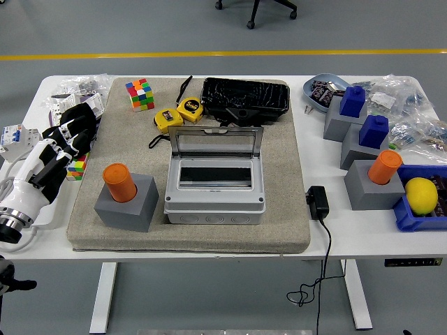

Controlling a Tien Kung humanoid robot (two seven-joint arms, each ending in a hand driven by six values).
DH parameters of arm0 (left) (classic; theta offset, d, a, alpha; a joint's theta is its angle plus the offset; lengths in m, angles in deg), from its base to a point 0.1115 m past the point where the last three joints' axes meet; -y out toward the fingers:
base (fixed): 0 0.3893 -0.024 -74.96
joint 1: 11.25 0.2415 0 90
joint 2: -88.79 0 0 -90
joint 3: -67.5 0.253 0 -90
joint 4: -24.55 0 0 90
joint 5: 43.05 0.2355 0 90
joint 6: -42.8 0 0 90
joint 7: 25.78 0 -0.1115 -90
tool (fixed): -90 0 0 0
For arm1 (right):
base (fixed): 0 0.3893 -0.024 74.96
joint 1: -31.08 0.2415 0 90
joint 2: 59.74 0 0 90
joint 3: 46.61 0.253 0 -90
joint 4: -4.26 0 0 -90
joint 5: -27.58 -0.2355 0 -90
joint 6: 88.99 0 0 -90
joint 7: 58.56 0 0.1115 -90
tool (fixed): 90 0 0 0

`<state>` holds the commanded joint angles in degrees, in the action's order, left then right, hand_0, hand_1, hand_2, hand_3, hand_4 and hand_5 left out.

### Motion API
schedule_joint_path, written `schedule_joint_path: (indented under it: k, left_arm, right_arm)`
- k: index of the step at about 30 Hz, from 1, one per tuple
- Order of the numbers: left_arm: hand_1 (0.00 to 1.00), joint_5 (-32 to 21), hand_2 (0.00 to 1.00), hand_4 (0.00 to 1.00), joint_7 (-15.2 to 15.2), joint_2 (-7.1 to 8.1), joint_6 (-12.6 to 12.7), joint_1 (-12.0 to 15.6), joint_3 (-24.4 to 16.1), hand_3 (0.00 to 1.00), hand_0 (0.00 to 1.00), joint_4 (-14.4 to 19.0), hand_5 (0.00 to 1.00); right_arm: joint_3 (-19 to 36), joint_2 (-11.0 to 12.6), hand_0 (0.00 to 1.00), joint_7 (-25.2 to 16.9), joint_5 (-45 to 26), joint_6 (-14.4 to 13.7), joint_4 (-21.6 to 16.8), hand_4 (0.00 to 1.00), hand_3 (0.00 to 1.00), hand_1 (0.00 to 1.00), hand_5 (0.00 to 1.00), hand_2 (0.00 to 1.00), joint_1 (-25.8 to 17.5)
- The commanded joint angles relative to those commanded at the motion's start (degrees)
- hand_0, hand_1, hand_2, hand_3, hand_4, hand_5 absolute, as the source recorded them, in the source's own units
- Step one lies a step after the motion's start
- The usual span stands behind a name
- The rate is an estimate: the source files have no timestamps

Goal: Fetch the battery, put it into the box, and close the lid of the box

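Left hand (52, 157) in from the left edge, low over the bench (314, 241). Fingers (78, 125) spread wide and loose, gripping nothing, tips pointing away towards the far side.

Just under the fingers, touching the edge of the beige mat (293, 174): a small colourful cube (77, 169). Beyond the fingertips, a heap of clear plastic bags (80, 91).

Right of the fingers and a touch nearer: an orange cylinder (119, 183), upright in a grey block (126, 208), apart from the hand, untouched.

Further right again, mid-mat: the grey box (215, 199), clear lid (216, 143) swung up and standing open, inside dark.

Past the box, away from the fingers: a larger puzzle cube (140, 94), two yellow tape measures (178, 113), a black tray (246, 100).

Way out on the far right: a black power adapter (318, 202) with its cord over the near edge, two grey blocks with blue pegs (353, 112), a second orange cylinder (384, 167) in its own grey block, a lemon (421, 195) in a blue bin (412, 222).
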<state>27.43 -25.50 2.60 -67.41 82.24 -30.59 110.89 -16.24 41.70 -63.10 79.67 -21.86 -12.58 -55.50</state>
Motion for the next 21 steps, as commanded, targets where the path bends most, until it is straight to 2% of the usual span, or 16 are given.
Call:
schedule_joint_path:
  k: [12, 13, 17, 18, 21]
  left_arm:
    - [0.998, -2.55, 0.998, 0.998, -0.09, -0.97, -3.44, 1.28, 2.56, 0.956, 0.998, -1.45, 0.403]
    - [0.998, -2.38, 0.998, 0.998, -0.02, -0.97, -3.7, 1.35, 2.74, 0.97, 0.998, -1.45, 0.357]
    - [0.998, -1.81, 0.998, 0.998, 0.12, -0.97, -4.43, 1.33, 3.1, 0.97, 0.998, -1.59, 0.357]
    - [0.998, -1.6, 0.998, 0.998, 0.13, -1.0, -4.49, 1.28, 3.11, 0.987, 0.998, -1.59, 0.286]
    - [0.998, -0.59, 0.998, 0.998, 0.15, -0.97, -4.27, 1.13, 3.43, 0.987, 0.998, -1.52, 0.286]
  right_arm:
    - [0.02, -0.12, 0.819, -0.28, -1.18, 0.02, 0.14, 0.998, 0.791, 0.811, 0.998, 0.787, -0.16]
    - [0.05, -0.12, 0.819, -0.3, -1.2, 0.03, 0.14, 0.998, 0.788, 0.811, 0.998, 0.786, -0.14]
    - [0.16, -0.15, 0.819, -0.33, -1.31, 0.03, 0.15, 0.998, 0.788, 0.811, 0.998, 0.786, -0.07]
    - [0.15, -0.16, 0.819, -0.33, -1.32, 0.02, 0.16, 0.998, 0.788, 0.81, 0.998, 0.785, -0.05]
    - [0.27, -0.14, 0.819, -0.32, -1.35, 0.04, 0.18, 0.998, 0.788, 0.81, 0.998, 0.785, 0.1]
